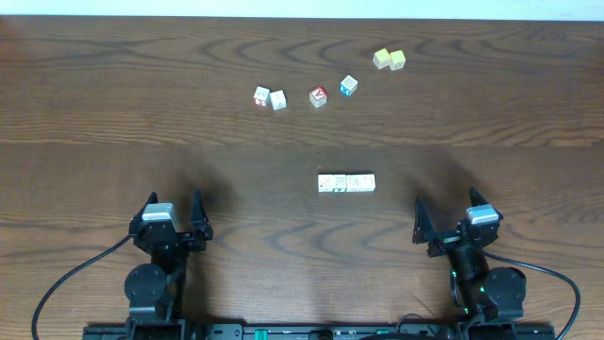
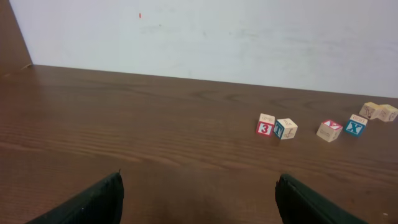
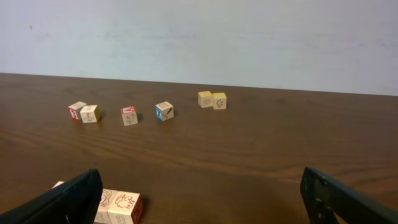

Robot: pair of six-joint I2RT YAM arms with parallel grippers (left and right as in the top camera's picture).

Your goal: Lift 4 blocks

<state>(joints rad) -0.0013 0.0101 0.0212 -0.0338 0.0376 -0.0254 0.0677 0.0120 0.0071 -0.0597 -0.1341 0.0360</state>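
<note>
The blocks (image 1: 346, 182) lie side by side in a short row at the middle of the table, cream-white on top with green marks and a red right end. In the right wrist view the row's end (image 3: 118, 206) shows at the bottom left, partly hidden behind my left finger. My right gripper (image 1: 445, 200) (image 3: 200, 174) is open, nearer than the row and to its right, holding nothing. Also open and holding nothing, my left gripper (image 1: 174, 200) (image 2: 199, 180) sits at the near left, far from the row, which does not show in its view.
Further back lie loose cubes: a pair with a red "3" face (image 1: 261, 95) (image 2: 265, 125) beside a pale one (image 1: 277, 99), a red-faced cube (image 1: 318, 95) (image 3: 129, 115), a blue-faced cube (image 1: 348, 86) (image 3: 164, 111), and a yellowish pair (image 1: 389, 59) (image 3: 212, 100). A white wall backs the table.
</note>
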